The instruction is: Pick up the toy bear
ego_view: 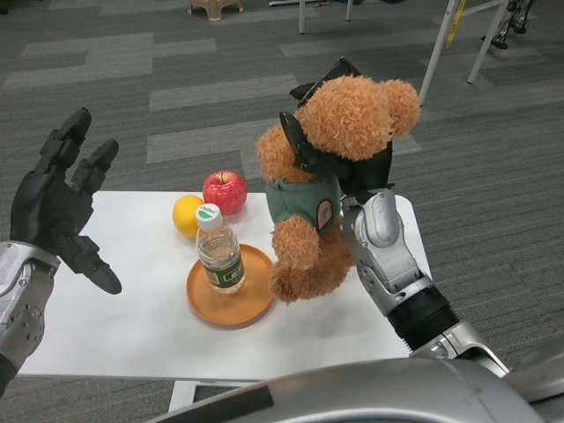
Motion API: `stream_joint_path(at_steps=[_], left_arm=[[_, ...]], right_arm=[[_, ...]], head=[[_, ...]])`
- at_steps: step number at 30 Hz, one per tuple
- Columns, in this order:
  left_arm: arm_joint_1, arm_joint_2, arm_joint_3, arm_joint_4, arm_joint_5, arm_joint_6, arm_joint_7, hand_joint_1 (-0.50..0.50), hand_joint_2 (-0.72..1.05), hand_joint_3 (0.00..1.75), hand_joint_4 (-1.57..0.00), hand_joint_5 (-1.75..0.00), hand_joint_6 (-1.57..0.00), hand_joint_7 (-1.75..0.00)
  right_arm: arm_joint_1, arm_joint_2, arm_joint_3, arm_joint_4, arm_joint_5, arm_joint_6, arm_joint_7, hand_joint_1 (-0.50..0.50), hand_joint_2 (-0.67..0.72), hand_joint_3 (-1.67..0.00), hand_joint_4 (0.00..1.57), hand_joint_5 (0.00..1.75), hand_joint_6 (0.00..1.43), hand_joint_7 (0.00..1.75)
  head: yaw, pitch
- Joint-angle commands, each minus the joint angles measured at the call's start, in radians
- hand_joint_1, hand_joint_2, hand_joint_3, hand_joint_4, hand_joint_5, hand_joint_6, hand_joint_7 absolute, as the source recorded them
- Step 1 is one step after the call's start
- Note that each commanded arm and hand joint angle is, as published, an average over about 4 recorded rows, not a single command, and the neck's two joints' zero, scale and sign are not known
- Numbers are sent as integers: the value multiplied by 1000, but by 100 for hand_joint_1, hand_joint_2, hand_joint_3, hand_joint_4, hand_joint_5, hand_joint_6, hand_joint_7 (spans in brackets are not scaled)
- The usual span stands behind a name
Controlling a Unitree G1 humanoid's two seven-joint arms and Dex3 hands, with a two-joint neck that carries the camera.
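Note:
A brown plush toy bear point(339, 154) in a green vest hangs in the air above the right part of the white table point(132, 326). My right hand point(352, 163) grips it around the neck and back, black fingers wrapped over its head and chest. The bear's feet hover just over the table, beside the orange plate. My left hand point(62, 198) is raised at the far left edge of the table, fingers spread, holding nothing.
An orange plate point(231, 295) carries an upright water bottle point(218, 249) near the table's middle. Behind them lie a red apple point(225, 191) and a yellow-orange fruit point(187, 214). Chair and table legs stand on the grey carpet far behind.

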Motion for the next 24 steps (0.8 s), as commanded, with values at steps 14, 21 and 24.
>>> stream_joint_path(at_steps=[14,21,24], left_arm=[[16,0,10,-7,3,-9,4,-47,-57,9,0,-31,0,-14],[18,0,12,-7,3,-11,4,-48,-61,9,0,-31,0,-14],[19,0,14,-7,3,-11,4,-48,-58,9,0,-31,0,-14]], right_arm=[[-2,-3,-1,-24,10,-19,-4,-44,-60,-87,17,155,83,154],[-2,-3,0,-24,9,-19,-4,-43,-60,-87,17,155,83,154],[-2,-3,1,-24,9,-19,-4,-42,-60,-87,17,155,83,154]], head=[[0,5],[0,6],[2,7]])
